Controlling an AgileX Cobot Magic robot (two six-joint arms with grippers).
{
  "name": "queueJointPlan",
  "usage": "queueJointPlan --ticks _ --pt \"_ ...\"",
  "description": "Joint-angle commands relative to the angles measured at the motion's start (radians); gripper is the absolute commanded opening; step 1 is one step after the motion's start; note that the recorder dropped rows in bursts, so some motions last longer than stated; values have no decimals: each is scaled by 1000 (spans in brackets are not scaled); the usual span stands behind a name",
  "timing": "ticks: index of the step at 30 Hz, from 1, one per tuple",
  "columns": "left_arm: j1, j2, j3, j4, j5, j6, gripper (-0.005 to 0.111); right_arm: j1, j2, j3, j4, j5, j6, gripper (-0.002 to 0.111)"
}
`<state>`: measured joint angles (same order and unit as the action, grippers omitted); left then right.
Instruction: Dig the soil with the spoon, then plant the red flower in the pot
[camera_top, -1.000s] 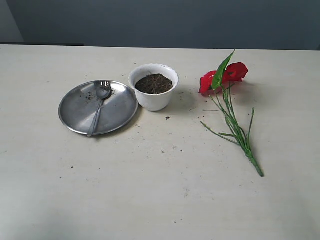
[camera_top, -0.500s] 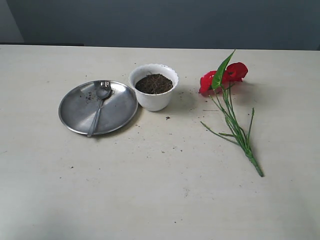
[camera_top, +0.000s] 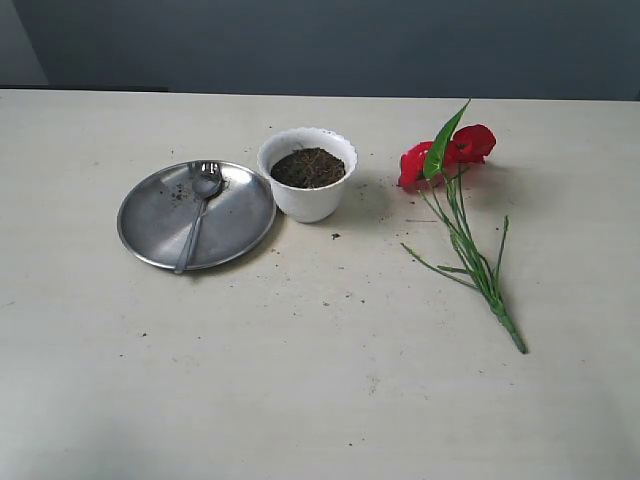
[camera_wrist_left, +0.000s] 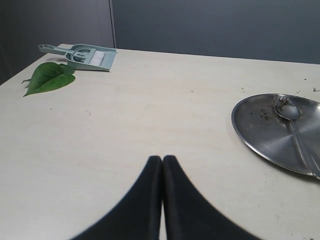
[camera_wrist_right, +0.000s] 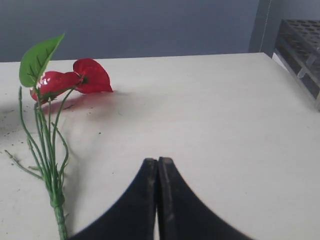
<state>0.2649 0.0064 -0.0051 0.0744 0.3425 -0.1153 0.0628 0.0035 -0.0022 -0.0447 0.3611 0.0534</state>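
In the exterior view, the spoon (camera_top: 199, 214) lies on a round steel plate (camera_top: 150, 215) at the left of the table (camera_top: 320, 380), its tined bowl toward the far rim and its thin handle running to the near rim. The pot (camera_top: 308, 173) stands just beside the plate, touching or nearly touching its edge, with the soil (camera_top: 308, 167) filling it close to the scalloped rim. The red flower (camera_top: 455, 155) lies flat on the table to the right of the pot, well apart from it, stems trailing toward the near side. Neither arm shows here.

In the left wrist view, the left end effector (camera_wrist_left: 162, 165) has its fingers pressed together, holding nothing. The plate and spoon sit ahead and to one side. A loose green leaf (camera_wrist_left: 49, 79) and a small dustpan with brush (camera_wrist_left: 80, 55) lie far off. The spoon looks light, stiff and slick; its handle lies low on the metal, so the near end at the rim is probably the best hold.

In the right wrist view, the right end effector (camera_wrist_right: 157, 167) is likewise closed and empty. The flower lies just beside it. It looks light and springy; the bound lower stems seem the firmest place to pinch, sparing the petals.
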Motion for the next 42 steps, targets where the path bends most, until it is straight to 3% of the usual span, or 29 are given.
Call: queueJointPlan --ticks 1,11,25,32,42 --pt "-7 -6 5 -13 -7 3 0 -4 -4 2 11 -112 -3 0" --pt "-7 -6 5 -13 -7 3 0 -4 -4 2 31 -397 -3 0" --pt "-7 -6 5 -13 -7 3 0 -4 -4 2 85 -477 10 0" --pt "-7 -6 5 -13 -7 3 0 -4 -4 2 235 -672 12 0" --pt "-7 -6 5 -13 -7 3 0 -4 -4 0 231 -805 -36 0"
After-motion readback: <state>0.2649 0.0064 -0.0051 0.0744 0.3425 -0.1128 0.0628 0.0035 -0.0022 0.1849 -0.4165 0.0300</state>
